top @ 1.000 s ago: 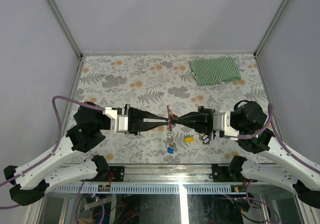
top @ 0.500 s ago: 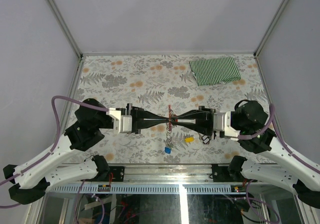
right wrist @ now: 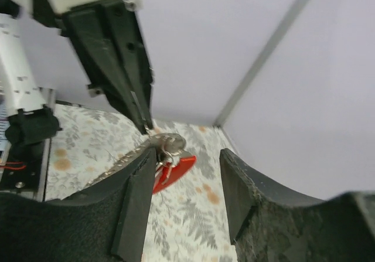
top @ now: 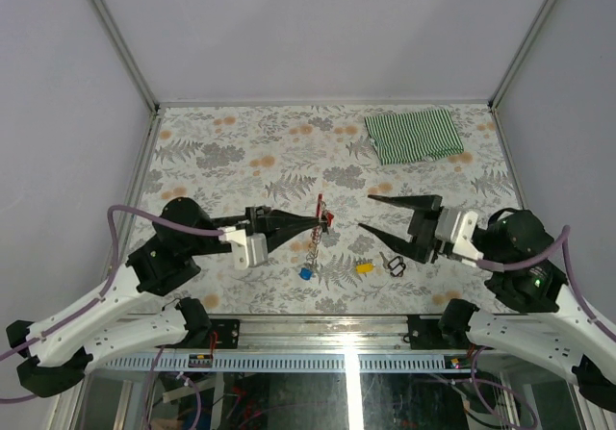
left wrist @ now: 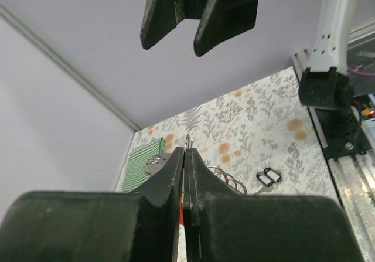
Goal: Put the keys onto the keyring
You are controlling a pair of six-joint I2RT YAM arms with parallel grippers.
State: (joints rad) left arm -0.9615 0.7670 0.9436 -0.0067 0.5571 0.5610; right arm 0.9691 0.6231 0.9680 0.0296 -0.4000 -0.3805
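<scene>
My left gripper (top: 322,220) is shut on the keyring, a red clip (top: 322,215) held above the table. Its silver chain (top: 310,247) dangles down to a blue key (top: 305,273) at its end. A yellow key (top: 364,267) lies on the table to the right. My right gripper (top: 366,212) stands open just right of the clip, holding nothing. The right wrist view shows the red clip (right wrist: 174,172) and a silver ring (right wrist: 168,142) under the left gripper's tips (right wrist: 144,124), ahead of my open right gripper (right wrist: 187,154). In the left wrist view the left gripper (left wrist: 186,154) is pressed shut.
A small black loop with white tags (top: 393,263) lies right of the yellow key, also seen in the left wrist view as the tags (left wrist: 268,177). A green striped cloth (top: 414,135) lies at the back right. The table's metal front rail (top: 318,329) runs below the keys.
My right gripper let go of the keyring, opened and drew back to the right. My left gripper closed fully on the clip and turned, and the chain with the blue key swung left.
</scene>
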